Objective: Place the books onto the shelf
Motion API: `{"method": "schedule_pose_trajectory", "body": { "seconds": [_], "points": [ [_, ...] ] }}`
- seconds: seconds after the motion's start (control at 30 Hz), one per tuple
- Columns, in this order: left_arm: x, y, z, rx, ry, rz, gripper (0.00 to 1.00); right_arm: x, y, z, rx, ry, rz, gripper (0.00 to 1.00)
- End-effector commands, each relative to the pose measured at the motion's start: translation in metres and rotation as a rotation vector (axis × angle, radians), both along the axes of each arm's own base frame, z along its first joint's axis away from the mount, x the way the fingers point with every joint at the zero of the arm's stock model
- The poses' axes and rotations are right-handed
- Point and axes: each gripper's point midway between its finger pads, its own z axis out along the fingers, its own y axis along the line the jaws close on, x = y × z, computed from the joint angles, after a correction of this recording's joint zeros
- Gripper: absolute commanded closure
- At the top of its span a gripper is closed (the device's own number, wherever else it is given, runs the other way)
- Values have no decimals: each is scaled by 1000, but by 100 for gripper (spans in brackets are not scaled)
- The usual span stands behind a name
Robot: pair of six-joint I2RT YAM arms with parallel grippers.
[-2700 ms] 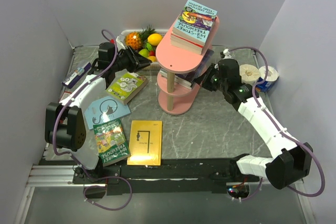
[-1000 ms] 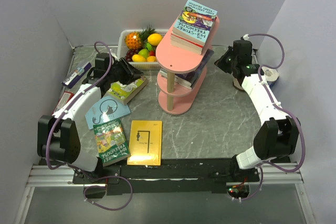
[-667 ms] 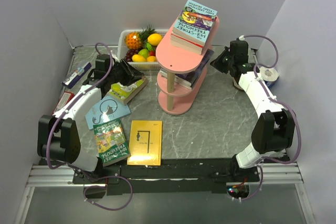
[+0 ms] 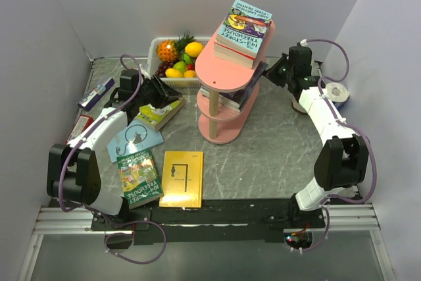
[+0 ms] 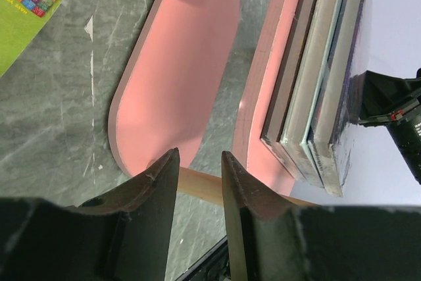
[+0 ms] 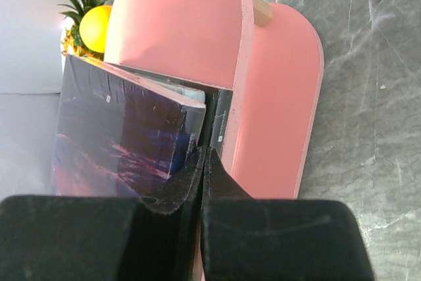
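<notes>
Looking from above first: left arm stretched from its base at the near left, elbow pushed outward, wrist turned right toward the shelf (image 4: 231,64), left gripper (image 4: 172,91) high over the far edge of a green-yellow book (image 4: 156,113) flat on the table (image 4: 276,143). Right arm folded sharply at the elbow beside the right wall, forearm running away from the base, wrist bent left, right gripper (image 4: 271,74) aimed at the end of the middle stack (image 4: 245,93) on the middle tier. Another pile, the top stack (image 4: 245,27), on the highest tier. On the table, near the left arm, a light-blue book (image 4: 131,139), a green Treehouse book (image 4: 139,177) and a yellow book (image 4: 183,178), all well apart from the shelf. Going to the left wrist view: fingers (image 5: 158,176) parted by a narrow gap, gripping nothing, with only the pink bottom tier and a wooden post (image 5: 200,185) visible between them. Ending with the right wrist view: both fingers (image 6: 187,176) pressed fully together, holding nothing, tips right at the end of the middle stack, against the edge of the dark purple book (image 6: 118,136) on its top; yellow fruit (image 6: 95,27) far behind.
</notes>
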Motion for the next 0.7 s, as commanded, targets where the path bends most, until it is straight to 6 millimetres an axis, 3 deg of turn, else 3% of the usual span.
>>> {"method": "schedule_pose_trajectory", "body": {
  "seconds": [0.0, 0.4, 0.67],
  "points": [
    [-1, -4, 11, -31, -36, -19, 62, 14, 0, 27, 17, -78, -8, 100],
    [-1, -7, 9, -39, -31, -31, 62, 20, 6, 39, 17, -92, 6, 100],
    [-2, -7, 10, -35, -34, -34, 61, 19, 7, 35, 19, -79, 7, 100]
  ]
}}
